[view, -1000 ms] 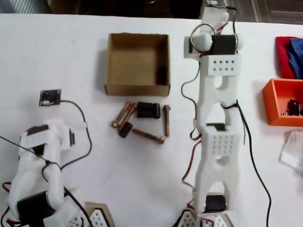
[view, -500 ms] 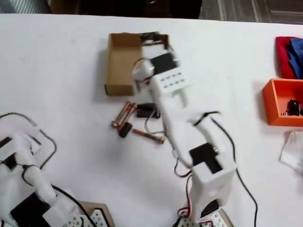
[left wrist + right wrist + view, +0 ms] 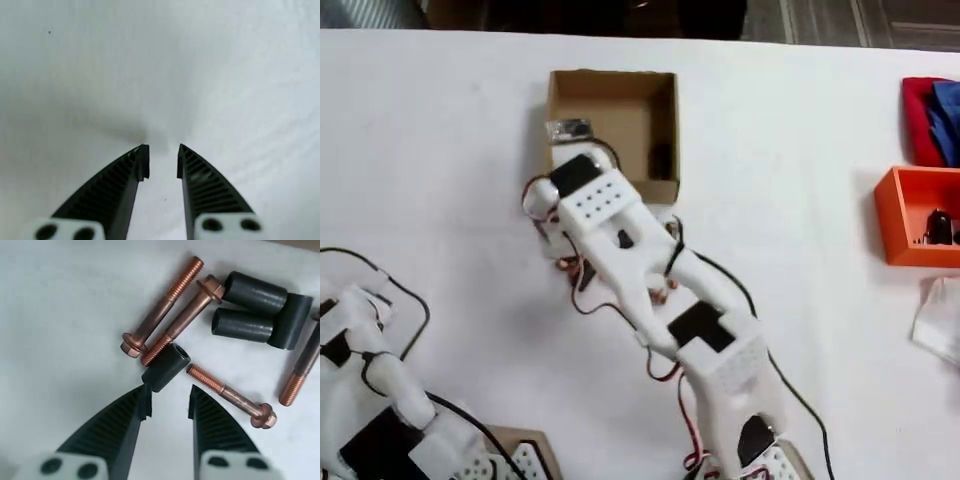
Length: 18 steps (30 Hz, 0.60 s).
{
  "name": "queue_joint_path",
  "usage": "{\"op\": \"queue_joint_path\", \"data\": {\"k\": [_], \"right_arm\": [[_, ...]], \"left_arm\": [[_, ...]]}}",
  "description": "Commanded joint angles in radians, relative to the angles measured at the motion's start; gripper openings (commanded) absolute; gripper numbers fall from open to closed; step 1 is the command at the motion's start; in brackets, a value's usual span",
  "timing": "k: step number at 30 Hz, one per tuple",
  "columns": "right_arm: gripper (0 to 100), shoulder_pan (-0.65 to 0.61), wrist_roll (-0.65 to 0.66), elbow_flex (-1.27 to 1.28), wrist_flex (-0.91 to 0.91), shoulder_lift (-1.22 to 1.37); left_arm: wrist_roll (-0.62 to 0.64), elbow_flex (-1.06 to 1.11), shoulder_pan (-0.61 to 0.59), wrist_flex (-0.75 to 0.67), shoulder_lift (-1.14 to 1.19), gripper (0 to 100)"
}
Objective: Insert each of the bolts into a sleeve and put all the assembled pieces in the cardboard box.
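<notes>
Four copper bolts [image 3: 162,307] and four black sleeves [image 3: 255,292] are lying loose in one cluster on the desk [image 3: 460,150], and none is looking joined, so I judge the task to be near its beginning. Every visible bolt is waiting for a sleeve, and every pair is waiting to be boxed.

Closest in, the right end effector [image 3: 169,400] is hovering with its jaws parted and empty. The nearest sleeve [image 3: 166,367] is lying just beyond its tips, roughly in line with the gap. Two bolts are lying side by side past that sleeve, and a third is lying beside it, threaded end towards it. Farther off, three sleeves are bunched together, with the fourth bolt at their edge.

Beyond the cluster, the cardboard box [image 3: 612,76] is sitting open with one dark piece [image 3: 661,160] by its wall. I cannot tell whether that is an assembled pair.

From above, the right arm [image 3: 650,290] is stretching diagonally across the desk, with its wrist over the pile and just in front of the box. The left arm [image 3: 370,380] is sitting folded at the near corner. The left end effector [image 3: 162,160] is hanging released over bare desk, gripping nothing.
</notes>
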Motion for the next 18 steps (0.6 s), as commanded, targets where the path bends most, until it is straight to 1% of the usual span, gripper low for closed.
{"op": "queue_joint_path", "data": {"k": [1,10,18], "right_arm": [[12.3,-0.007,-0.048,-0.003,-0.010,0.005],[12.3,-0.007,-0.057,-0.008,-0.012,0.054],[12.3,-0.005,-0.057,-0.127,-0.007,0.162]], "left_arm": [[0.009,-0.002,-0.009,-0.018,-0.002,12],[0.009,-0.002,-0.009,-0.017,-0.002,12],[0.009,-0.002,-0.009,-0.017,-0.002,12]]}}
